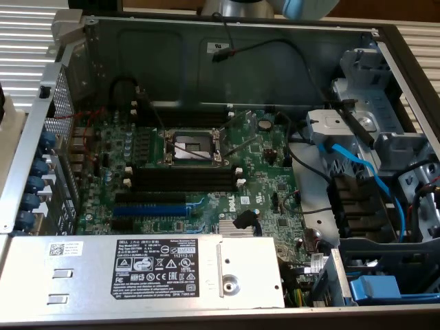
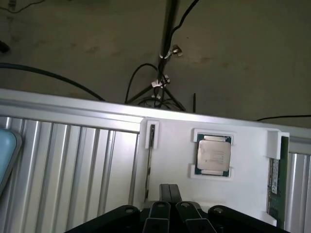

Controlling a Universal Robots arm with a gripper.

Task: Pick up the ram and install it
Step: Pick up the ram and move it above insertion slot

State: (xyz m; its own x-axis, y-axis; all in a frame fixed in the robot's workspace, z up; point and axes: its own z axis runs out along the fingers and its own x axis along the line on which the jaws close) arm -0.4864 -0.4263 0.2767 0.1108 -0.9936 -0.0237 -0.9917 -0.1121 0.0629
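In the wrist view the ram point(image 2: 275, 187), a long dark-green board with a white label strip, stands on edge in a bracket at one end of a white holder point(image 2: 243, 145). My gripper point(image 2: 169, 188) is shut with nothing between its black fingers. It hovers over the holder's near rim, between a narrow slot point(image 2: 151, 155) and a silver processor chip point(image 2: 213, 155), well apart from the ram. In the exterior view the open computer case shows the green motherboard point(image 1: 268, 185) with its empty black memory slots point(image 1: 182, 180).
A blue expansion slot point(image 1: 148, 210) lies below the memory slots, and the processor socket point(image 1: 192, 146) above them. A grey power supply point(image 1: 165, 271) fills the case's front; blue cables point(image 1: 357, 165) and drive bays sit at the exterior view's right. The holder rests on a ribbed metal surface point(image 2: 73, 165).
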